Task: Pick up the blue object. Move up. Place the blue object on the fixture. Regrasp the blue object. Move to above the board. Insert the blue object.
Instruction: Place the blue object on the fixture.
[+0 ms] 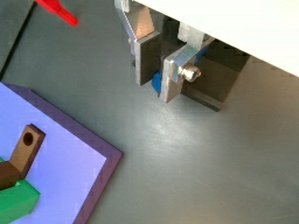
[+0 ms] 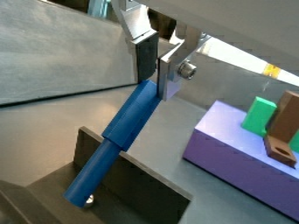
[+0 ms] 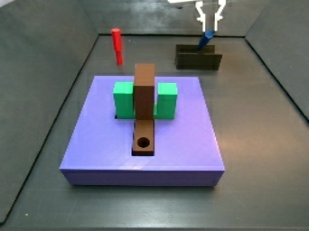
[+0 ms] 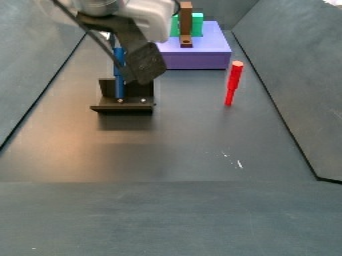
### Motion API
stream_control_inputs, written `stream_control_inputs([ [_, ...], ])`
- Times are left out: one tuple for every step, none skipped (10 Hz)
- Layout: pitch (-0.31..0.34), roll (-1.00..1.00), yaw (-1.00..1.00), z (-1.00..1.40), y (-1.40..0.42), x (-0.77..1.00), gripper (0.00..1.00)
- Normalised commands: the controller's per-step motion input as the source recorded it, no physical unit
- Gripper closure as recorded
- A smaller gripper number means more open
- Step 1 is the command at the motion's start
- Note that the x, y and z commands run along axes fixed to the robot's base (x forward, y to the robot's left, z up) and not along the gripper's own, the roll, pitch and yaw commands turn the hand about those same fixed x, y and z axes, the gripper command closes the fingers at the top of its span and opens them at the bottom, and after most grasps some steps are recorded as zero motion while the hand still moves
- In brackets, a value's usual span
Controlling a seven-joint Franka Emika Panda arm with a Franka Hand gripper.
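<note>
The gripper (image 1: 160,72) sits low over the fixture (image 1: 222,83) in a wrist view, its 2 silver plates drawn narrow with a sliver of the blue object (image 1: 156,82) showing between them.

In a wrist view the gripper (image 2: 163,66) clamps the top end of the blue object (image 2: 117,144), which slants down across the fixture (image 2: 140,179) with its lower tip on the base plate.

In a side view the gripper (image 3: 210,20) hangs above the fixture (image 3: 198,60), the blue object (image 3: 207,38) reaching down into it, well apart from the board (image 3: 182,135) and the red peg (image 3: 117,44).

In a side view the gripper (image 4: 123,62) is partly hidden by the arm; the blue object (image 4: 119,82) meets the fixture (image 4: 123,104).

The peg looks rigid, light and smooth, so likely slippery; a regrasp nearer mid-length, square to its axis, should hold it truer.
</note>
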Motion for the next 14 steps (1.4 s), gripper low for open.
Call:
stream_control_inputs([
  [0.000, 0.17, -0.21, -0.15, 0.00, 0.06, 1.00],
  [0.000, 0.36, -0.09, -0.19, 0.00, 0.00, 1.00],
  [0.000, 0.27, -0.09, -0.20, 0.00, 0.00, 1.00],
  [-0.026, 0.37, -0.12, -0.29, 0.00, -0.05, 1.00],
  [-0.020, 0.27, -0.07, -0.18, 0.00, -0.09, 1.00],
  [0.000, 0.14, -0.06, -0.15, 0.00, -0.06, 1.00],
  [0.000, 0.03, -0.05, -0.11, 0.00, -0.02, 1.00],
  [0.000, 0.00, -0.01, -0.08, 0.00, 0.00, 1.00],
  [0.000, 0.03, 0.00, -0.12, 0.00, 0.00, 1.00],
  [0.000, 0.16, 0.00, -0.18, 0.00, 0.00, 1.00],
  [0.000, 0.19, 0.00, -0.17, 0.00, 0.00, 1.00],
  [0.000, 0.18, 0.00, -0.15, 0.00, 0.00, 1.00],
  [0.000, 0.19, 0.00, -0.17, 0.00, 0.00, 1.00],
  [0.000, 0.17, 0.00, -0.15, 0.00, 0.00, 1.00],
])
